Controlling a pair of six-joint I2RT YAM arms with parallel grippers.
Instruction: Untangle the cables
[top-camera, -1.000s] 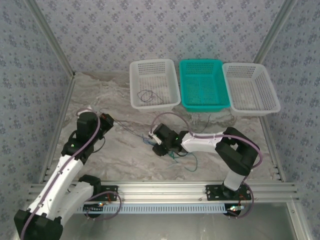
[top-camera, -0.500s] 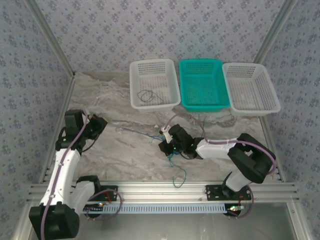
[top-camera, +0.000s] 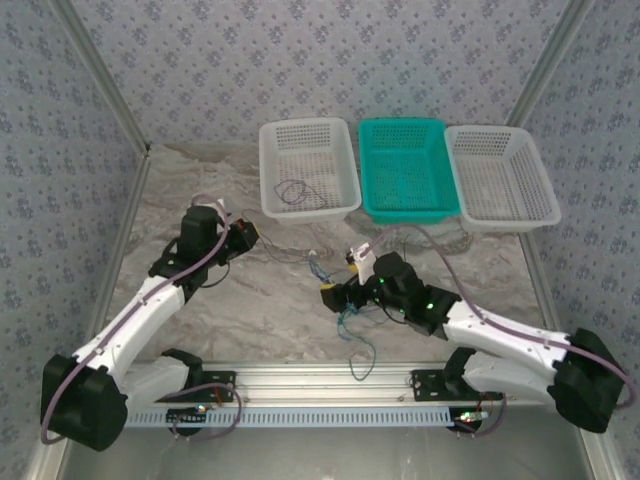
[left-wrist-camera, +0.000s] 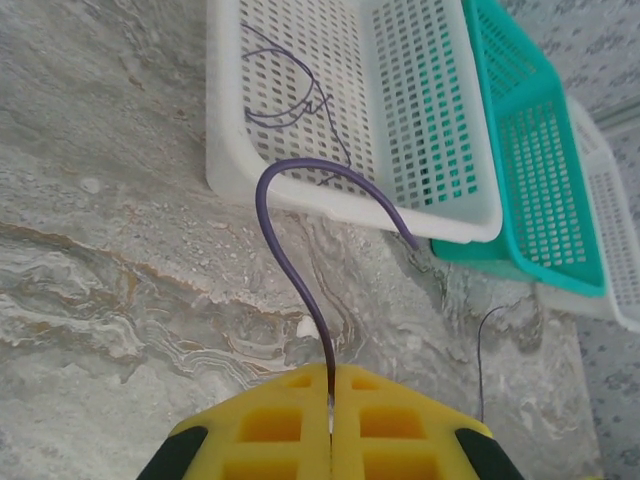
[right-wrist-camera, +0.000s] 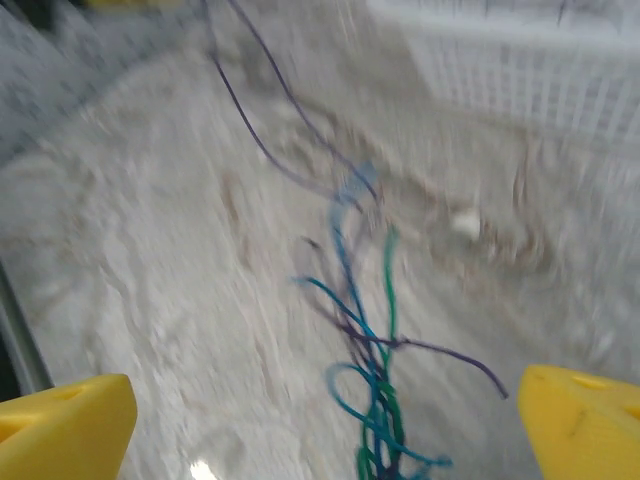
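Top external view: my left tool (top-camera: 243, 236) sits left of the middle of the picture, just under the first white basket (top-camera: 308, 165). My right tool (top-camera: 338, 296) is a bit right of the middle and lower down. The cables (top-camera: 346, 318) are right below it, a small bunch of blue, green and dark strings. One dark string (top-camera: 285, 257) runs from the bunch up and left to my left tool. A green string trails down over the table (top-camera: 250, 310) toward the bottom of the picture. A thin dark wire (top-camera: 293, 191) lies curled inside the first white basket. Beside that basket stands a teal basket (top-camera: 405, 170), and then another white basket (top-camera: 500, 175) on the right.

In the left wrist view, my left tool (left-wrist-camera: 330, 388) is at the bottom middle. Its two yellow fingers are pressed tight together. They pinch the dark string (left-wrist-camera: 272, 230), which loops up toward the first white basket (left-wrist-camera: 420, 110).

The right wrist view is blurry. My right tool (right-wrist-camera: 322, 425) has its yellow fingers (right-wrist-camera: 60, 420) far apart in the two bottom corners, so it is wide open and holds nothing. The cables (right-wrist-camera: 375, 400) are at the bottom middle between the fingers and touch neither one.
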